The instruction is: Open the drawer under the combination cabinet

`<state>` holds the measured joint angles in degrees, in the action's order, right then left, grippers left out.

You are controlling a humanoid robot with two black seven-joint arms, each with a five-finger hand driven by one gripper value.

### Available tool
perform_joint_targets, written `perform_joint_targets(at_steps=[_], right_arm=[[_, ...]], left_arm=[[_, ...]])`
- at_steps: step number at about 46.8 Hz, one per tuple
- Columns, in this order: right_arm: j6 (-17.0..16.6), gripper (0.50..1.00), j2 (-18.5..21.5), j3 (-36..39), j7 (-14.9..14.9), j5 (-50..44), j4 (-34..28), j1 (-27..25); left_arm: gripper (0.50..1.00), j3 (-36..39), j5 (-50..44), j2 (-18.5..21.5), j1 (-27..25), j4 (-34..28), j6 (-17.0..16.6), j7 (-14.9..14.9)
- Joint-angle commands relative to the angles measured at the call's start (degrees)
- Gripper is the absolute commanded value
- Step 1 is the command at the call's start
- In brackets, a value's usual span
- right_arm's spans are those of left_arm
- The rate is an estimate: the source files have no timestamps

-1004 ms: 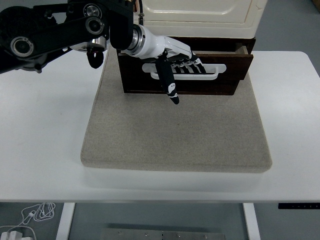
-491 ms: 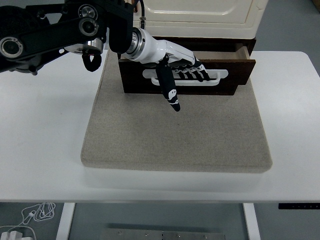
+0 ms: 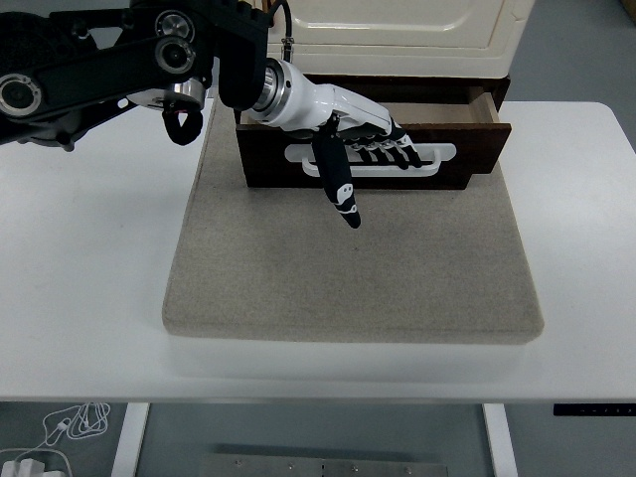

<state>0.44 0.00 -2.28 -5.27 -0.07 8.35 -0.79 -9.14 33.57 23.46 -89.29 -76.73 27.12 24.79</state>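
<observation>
A cream combination cabinet (image 3: 397, 25) stands at the back of the table, with a dark brown drawer (image 3: 472, 149) under it. The drawer is pulled partly out, and its open top shows behind the front panel. A white slot handle (image 3: 440, 155) runs across the panel. My left hand (image 3: 381, 147) reaches in from the upper left, and its four fingers (image 3: 396, 151) are hooked into that handle. The thumb (image 3: 338, 184) points down in front of the panel, over the mat. My right hand is not in view.
The cabinet and drawer rest on a grey felt mat (image 3: 348, 268) on the white table (image 3: 79, 278). My black left arm (image 3: 99, 65) spans the upper left. A white cable (image 3: 60, 432) lies on the floor below the table's near edge.
My left hand has slid a little to the right along the handle, and its fingers sit deeper in the slot. The drawer front has shifted slightly right and forward.
</observation>
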Motion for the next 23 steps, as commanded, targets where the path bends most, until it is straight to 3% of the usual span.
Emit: perform_joint_targets(at_steps=[1,23], right_arm=[[0.0,0.928,0.0,0.0,0.0,0.0,0.0,0.0],[0.0,0.928,0.0,0.0,0.0,0.0,0.0,0.0]], left_arm=[[1.0,0.0,-0.3,0.1,-0.3,0.1,0.0,0.0],[1.0,0.0,-0.6,1.1,-0.4,-0.3,0.2,0.0]])
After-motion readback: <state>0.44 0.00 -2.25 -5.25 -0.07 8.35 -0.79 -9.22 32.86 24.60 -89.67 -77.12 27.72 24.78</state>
